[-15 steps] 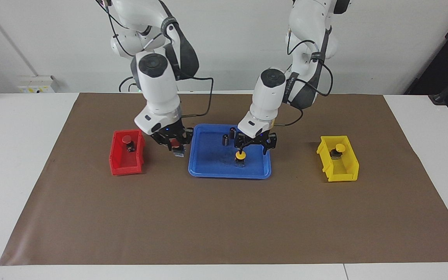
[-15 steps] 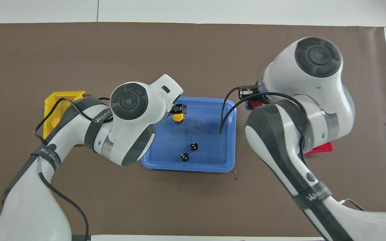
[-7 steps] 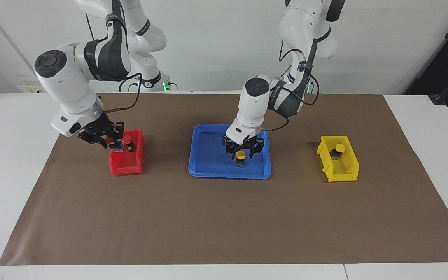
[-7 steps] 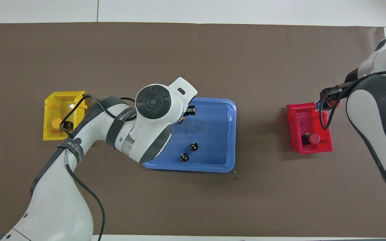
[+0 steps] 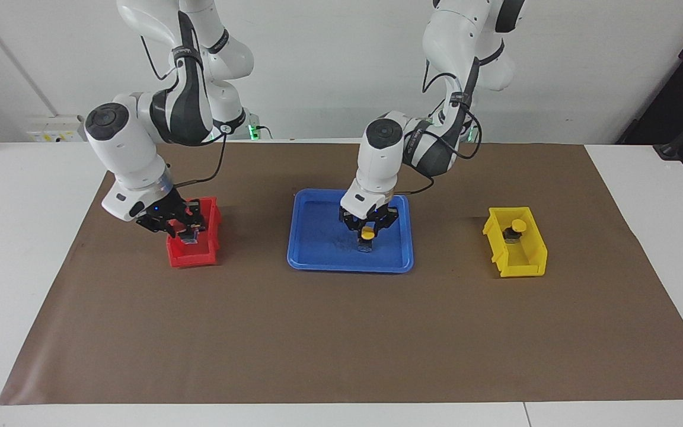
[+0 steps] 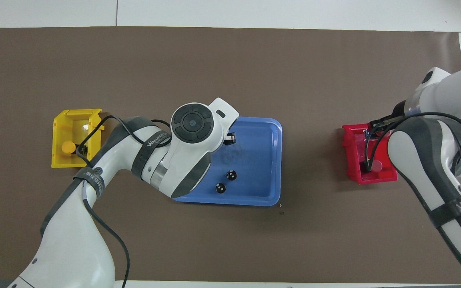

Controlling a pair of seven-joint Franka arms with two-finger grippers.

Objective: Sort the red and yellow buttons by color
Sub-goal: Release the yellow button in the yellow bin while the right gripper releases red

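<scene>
My left gripper (image 5: 368,228) is down in the blue tray (image 5: 318,261), shut on a yellow button (image 5: 367,233) whose base still rests on the tray floor. The overhead view hides that button under the left wrist. My right gripper (image 5: 185,230) is above the red bin (image 5: 192,258), shut on a red button (image 5: 189,238). The other red button (image 6: 375,165) lies in the red bin (image 6: 350,140), at the end nearer the robots. The second yellow button (image 5: 517,225) sits in the yellow bin (image 5: 520,264); it also shows in the overhead view (image 6: 69,147).
Two small dark cylinders (image 6: 231,175) (image 6: 220,188) with silvery tops stand in the blue tray (image 6: 270,200), nearer the robots than the left gripper. The yellow bin (image 6: 60,120) is at the left arm's end of the brown mat (image 5: 341,344).
The right arm carried the red button from beside the tray to the red bin and is still lowering it from above. The left gripper came down over the yellow button and closed on it.
</scene>
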